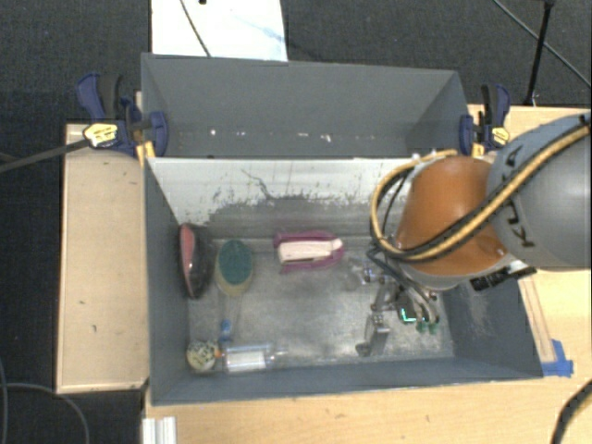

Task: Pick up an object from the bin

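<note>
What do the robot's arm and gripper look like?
The arm is a thick grey tube with dark lettering. A glossy orange dome-shaped cover caps its wrist, looped by yellow and black cables. The gripper is small, dark grey metal, with a green spot.

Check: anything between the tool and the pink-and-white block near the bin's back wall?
Nothing visible. The tool sits low on the right side; the pink-and-white block lies up-left of it, with bare bin floor between. The green brush lies farther left, off that line.
</note>
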